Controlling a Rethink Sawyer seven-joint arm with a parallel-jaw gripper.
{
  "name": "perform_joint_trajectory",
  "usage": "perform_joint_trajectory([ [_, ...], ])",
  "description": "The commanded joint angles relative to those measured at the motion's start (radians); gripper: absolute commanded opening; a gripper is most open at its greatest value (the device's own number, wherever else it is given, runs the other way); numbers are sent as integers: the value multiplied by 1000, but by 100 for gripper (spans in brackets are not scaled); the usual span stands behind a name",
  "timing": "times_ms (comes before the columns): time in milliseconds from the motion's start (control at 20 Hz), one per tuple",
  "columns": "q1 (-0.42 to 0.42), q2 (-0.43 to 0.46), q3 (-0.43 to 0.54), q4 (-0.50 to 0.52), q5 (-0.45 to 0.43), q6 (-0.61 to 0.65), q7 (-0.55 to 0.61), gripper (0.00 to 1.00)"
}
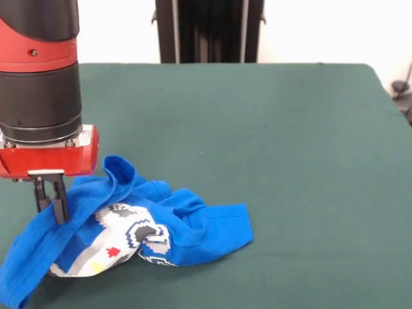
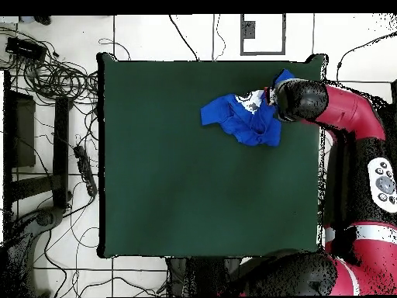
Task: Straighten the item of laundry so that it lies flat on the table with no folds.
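Note:
The item of laundry (image 1: 193,225), a bright blue T-shirt, lies crumpled near the front left of the green table (image 1: 270,129), with part of its white-grey print turned up. My gripper (image 1: 51,205) stands over the shirt's left part. Its two black fingers are pinched together on a raised fold of blue cloth, which hangs from them towards the table edge. In the overhead view the shirt (image 2: 244,116) bunches near the table's (image 2: 194,178) top right corner. There the arm's wrist (image 2: 301,99) covers the shirt's right end and hides the fingers.
The shirt sits close to the table's edge and corner (image 2: 316,62). Green cloth stretches wide to the other side of it. Cables and black gear (image 2: 54,85) lie on the floor beside the table. A black stand (image 1: 209,31) rises behind the far edge.

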Motion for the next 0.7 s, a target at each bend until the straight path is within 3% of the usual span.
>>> perform_joint_trajectory([
  [50, 8, 18, -22, -56, 29, 127, 105, 0],
  [350, 10, 63, -9, -170, 43, 240, 87, 0],
  [700, 64, -58, -61, 106, 65, 130, 235, 0],
])
